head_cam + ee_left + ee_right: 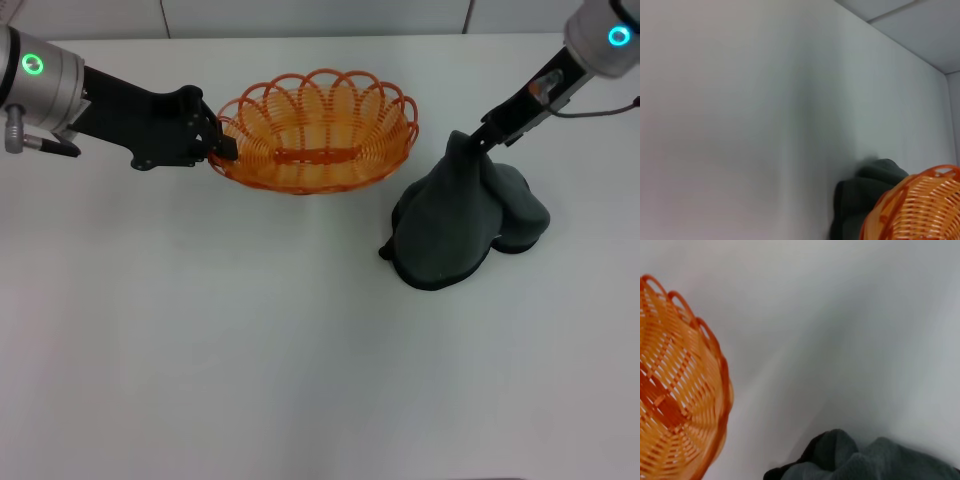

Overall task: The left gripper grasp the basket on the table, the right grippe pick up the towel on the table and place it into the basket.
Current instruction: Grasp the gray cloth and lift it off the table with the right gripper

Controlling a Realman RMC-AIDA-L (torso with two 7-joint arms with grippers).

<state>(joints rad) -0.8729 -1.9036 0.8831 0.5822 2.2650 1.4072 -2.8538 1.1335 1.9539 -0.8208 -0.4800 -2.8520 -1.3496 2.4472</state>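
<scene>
Near the table's [250, 360] far edge, my left gripper [222, 140] clamps the basket's [315, 130] rim while my right gripper [480, 142] hovers open near the towel's [455, 225] peak, its lower folds resting beside the basket

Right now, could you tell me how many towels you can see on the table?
1. The dark charcoal-grey bunched cloth towel sits on the white table, right of the orange wire basket, its top close to the open right pincer.
</scene>
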